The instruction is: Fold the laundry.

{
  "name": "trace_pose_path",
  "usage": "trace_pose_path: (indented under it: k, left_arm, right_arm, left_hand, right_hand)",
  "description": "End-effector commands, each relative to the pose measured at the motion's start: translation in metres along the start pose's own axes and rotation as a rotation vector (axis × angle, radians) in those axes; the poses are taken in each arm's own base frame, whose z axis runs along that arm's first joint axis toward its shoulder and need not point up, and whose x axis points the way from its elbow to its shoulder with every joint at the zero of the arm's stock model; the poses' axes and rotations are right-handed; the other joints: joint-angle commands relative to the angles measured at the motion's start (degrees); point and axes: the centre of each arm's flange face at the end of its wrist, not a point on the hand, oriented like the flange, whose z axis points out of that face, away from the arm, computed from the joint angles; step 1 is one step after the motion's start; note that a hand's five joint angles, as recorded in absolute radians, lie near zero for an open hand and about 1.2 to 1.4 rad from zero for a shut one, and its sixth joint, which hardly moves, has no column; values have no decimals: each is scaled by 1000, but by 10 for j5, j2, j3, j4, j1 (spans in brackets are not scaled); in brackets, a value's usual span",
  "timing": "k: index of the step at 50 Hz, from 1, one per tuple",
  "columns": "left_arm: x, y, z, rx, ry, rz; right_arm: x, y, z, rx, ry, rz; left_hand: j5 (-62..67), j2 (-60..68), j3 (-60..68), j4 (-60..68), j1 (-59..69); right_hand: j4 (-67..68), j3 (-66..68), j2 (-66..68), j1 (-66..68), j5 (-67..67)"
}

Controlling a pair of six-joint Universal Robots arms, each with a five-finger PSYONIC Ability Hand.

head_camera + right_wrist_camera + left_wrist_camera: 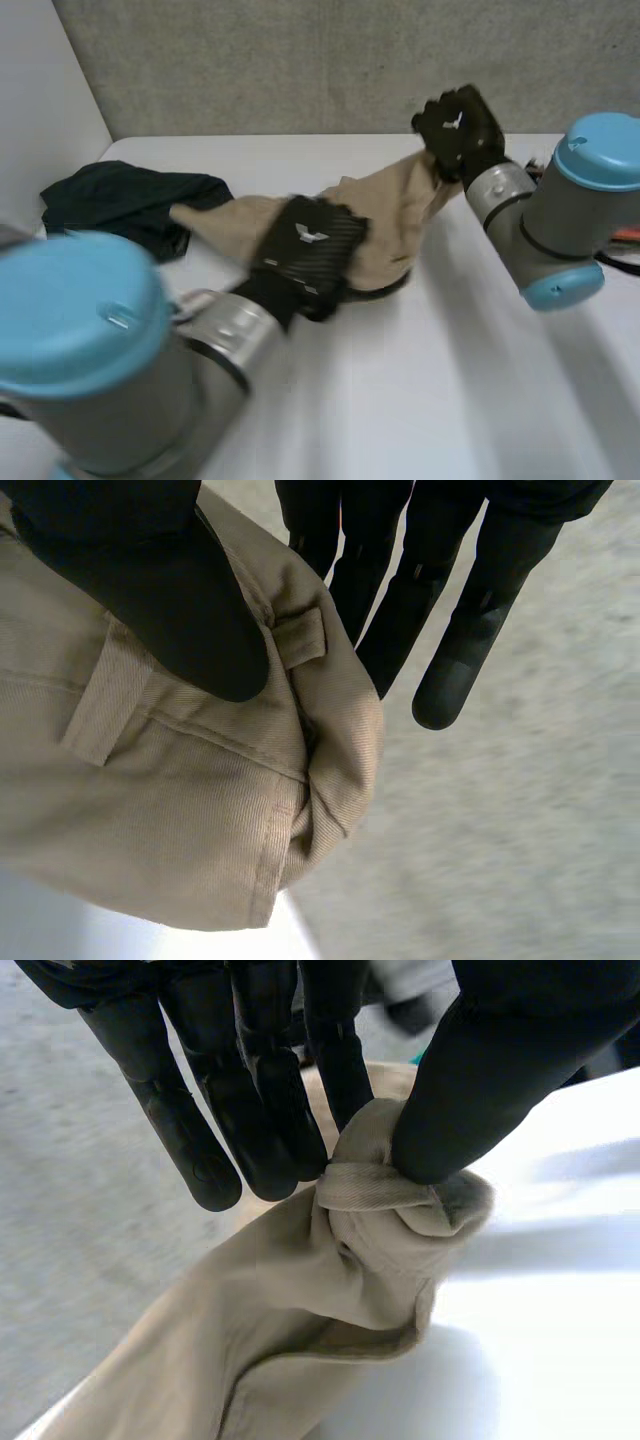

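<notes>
Beige trousers (385, 225) hang stretched between my two hands above the white table (450, 380). My left hand (305, 255) pinches a bunched edge of the beige trousers (370, 1190) between its thumb and fingers (270, 1110). My right hand (458, 128), farther back and higher, pinches the waistband with its belt loops (300, 640) between thumb (170, 600) and fingers (400, 610). The cloth sags in the middle and one end trails toward the left.
A dark green garment (125, 200) lies crumpled at the table's back left, touching the beige cloth's trailing end. A grey wall (330, 60) rises behind the table. Bare tabletop lies in front and to the right.
</notes>
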Motion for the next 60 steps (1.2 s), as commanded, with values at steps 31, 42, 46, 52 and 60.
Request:
trace_pose_path:
  k: [31, 42, 46, 52, 60]
  left_arm:
    - [-129, 71, 23, -253, -155, 208]
    - [-164, 142, 46, -349, -14, 290]
    - [-162, 150, 48, -370, 4, 276]
    - [-161, 155, 50, -384, 15, 270]
    - [-160, 158, 53, -384, 15, 277]
  right_arm:
    - [-8, 7, -145, -620, -179, 447]
    - [-73, 5, -183, -559, -279, 460]
    - [-86, 23, -187, -601, -240, 434]
    - [-91, 30, -185, -582, -211, 410]
    - [-94, 35, -183, -582, -210, 406]
  left_hand:
    - [-461, -498, -500, -501, -428]
    - [-342, -379, -380, -382, -309]
    - [-271, -308, -309, -311, -238]
    - [-169, -206, -207, -209, -136]
    - [-29, -66, -67, -69, 4]
  right_hand:
    - [-585, -580, -574, -515, -556]
    - [-445, -440, -434, -374, -416]
    - [-424, -420, -414, -354, -396]
    - [-387, -383, -377, -317, -359]
    - [-268, -263, -257, -198, -239]
